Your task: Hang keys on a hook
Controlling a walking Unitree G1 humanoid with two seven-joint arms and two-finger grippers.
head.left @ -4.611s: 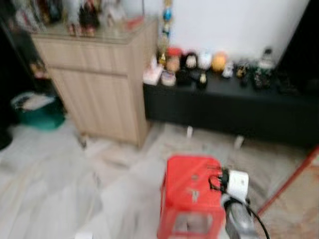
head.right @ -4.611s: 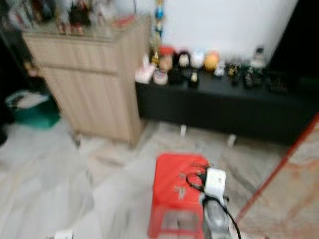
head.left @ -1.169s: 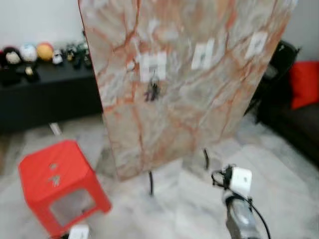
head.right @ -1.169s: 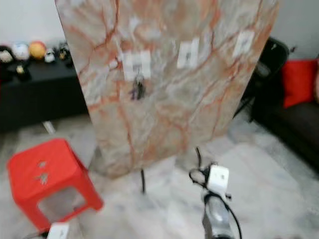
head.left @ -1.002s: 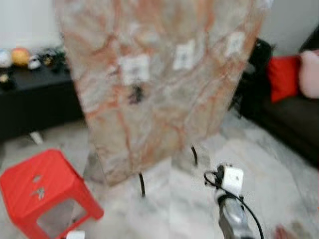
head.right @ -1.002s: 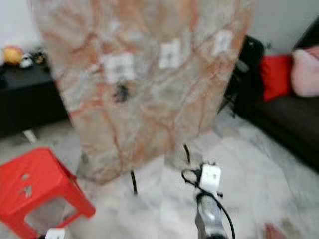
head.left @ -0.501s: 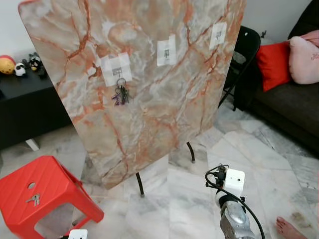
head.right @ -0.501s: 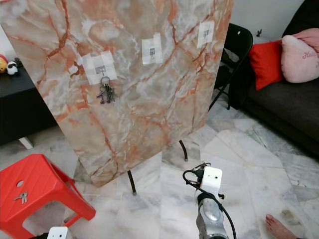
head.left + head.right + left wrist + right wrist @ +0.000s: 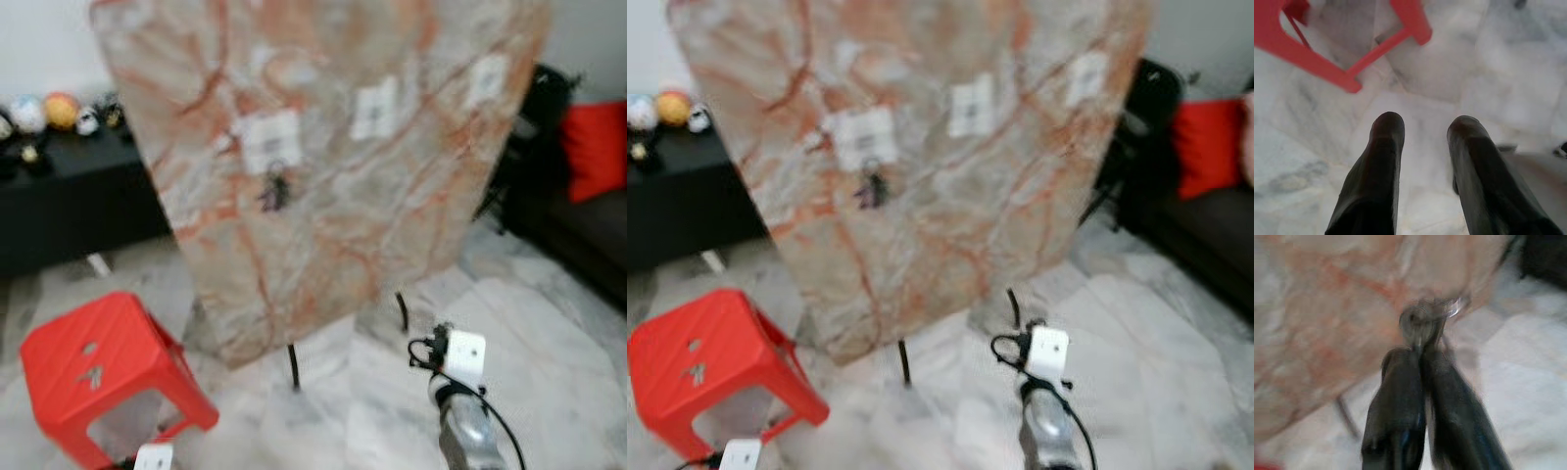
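Observation:
A marble-patterned board (image 9: 333, 245) leans upright on thin black legs and carries three white patches with hooks. A dark bunch of keys (image 9: 273, 192) hangs from the left patch (image 9: 271, 140); the middle patch (image 9: 372, 108) and right patch (image 9: 487, 78) look bare. My right gripper (image 9: 1420, 351) is shut on a metal key ring (image 9: 1422, 323) that sticks out past its tips, facing the board. My right arm (image 9: 460, 421) is low, in front of the board's right half. My left gripper (image 9: 1425, 127) hangs open over the floor beside the red stool (image 9: 108, 382).
A small key (image 9: 91, 374) lies on the stool's top. A black low cabinet (image 9: 69, 211) with figurines runs along the left wall. A black folding chair (image 9: 534, 108), a red cushion (image 9: 593, 147) and a dark sofa (image 9: 578, 245) stand to the right. The floor is pale marble.
The camera has swung left and the picture has blurred, so the board and stool now sit further right in it. The hanging keys and the stool have not moved.

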